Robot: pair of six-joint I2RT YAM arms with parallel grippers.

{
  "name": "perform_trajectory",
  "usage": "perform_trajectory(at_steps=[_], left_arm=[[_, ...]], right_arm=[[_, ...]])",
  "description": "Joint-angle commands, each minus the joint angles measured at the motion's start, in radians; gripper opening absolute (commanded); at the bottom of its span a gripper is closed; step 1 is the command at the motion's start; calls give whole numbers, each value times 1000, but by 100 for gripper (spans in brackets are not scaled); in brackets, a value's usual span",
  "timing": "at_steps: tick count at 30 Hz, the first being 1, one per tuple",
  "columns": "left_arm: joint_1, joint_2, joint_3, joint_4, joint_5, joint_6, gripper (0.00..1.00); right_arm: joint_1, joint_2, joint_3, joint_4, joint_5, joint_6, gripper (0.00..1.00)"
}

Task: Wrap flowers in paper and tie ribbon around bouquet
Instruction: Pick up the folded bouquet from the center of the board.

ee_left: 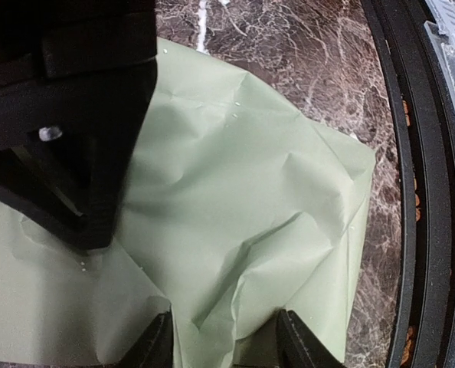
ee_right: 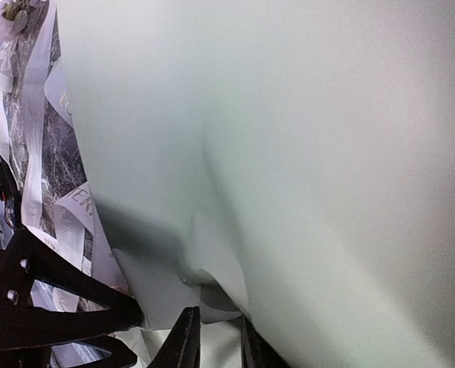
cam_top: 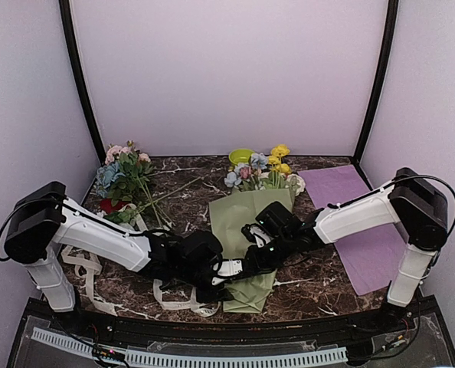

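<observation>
Here we are looking at the bouquet (cam_top: 239, 218), which is lying flat in the middle of the table (cam_top: 189, 180), its narrow tip pointing toward the arm bases. The flowers (cam_top: 267, 165), yellow, blue and pink, are poking out of its wide far end. Both arms are reaching in to the narrow half of the bouquet, one from each side.

The left end effector (ee_left: 227, 349) is hanging over the creased sage-green paper (ee_left: 250, 192) close to the tip. We are seeing its jaws standing well apart, with a raised fold of paper between them. The right end effector (ee_right: 216, 345) is sitting a little farther up the bouquet, and its jaws are standing nearly together, pinching a fold at the paper's edge. The two end effectors are sitting very near each other, and each is showing as a dark shape in the other's wrist view.

The ribbon (ee_right: 78, 201), cream-white with dark lettering, is lying in loose loops on the left arm's side of the bouquet, close beside its narrow end. A purple sheet (cam_top: 358, 238) is lying flat on the right arm's side of the bouquet. A loose bunch of pink and blue blooms (cam_top: 124, 176) is resting well off to the left of the wide end, and a small green bowl (cam_top: 241, 156) is sitting just beyond the flower heads.
</observation>
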Motion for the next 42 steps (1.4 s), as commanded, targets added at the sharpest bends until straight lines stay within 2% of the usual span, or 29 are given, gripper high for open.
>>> perform_trajectory(at_steps=[1,8,15,18,19,21,23,28,33,37,42], left_arm=[[-6,6,-3,5,16,8,46],[-6,56,-3,-9,81,13,43],[-6,96,-6,11,94,8,40],[-6,96,-9,20,99,-1,40],[-5,93,-12,23,100,-3,39],[-6,90,-18,29,106,-4,39],[-5,90,-22,33,113,-6,39],[-6,87,-26,39,113,-11,39],[-6,81,-41,54,111,-14,39],[-5,85,-44,66,104,-9,39],[0,97,-44,86,111,-10,39]], right_arm=[[4,-31,-15,-45,44,10,20],[4,-97,3,-82,41,23,20],[4,-233,-15,-178,57,92,23],[-5,-321,-81,-218,73,152,37],[-12,-351,-110,-229,77,178,44],[-44,-409,-180,-245,81,209,64],[-80,-443,-247,-228,63,235,74],[-135,-429,-389,-12,-67,319,75],[-137,-305,-393,148,-165,328,72],[-134,-266,-437,331,-223,410,68],[-122,-251,-455,468,-250,458,68]])
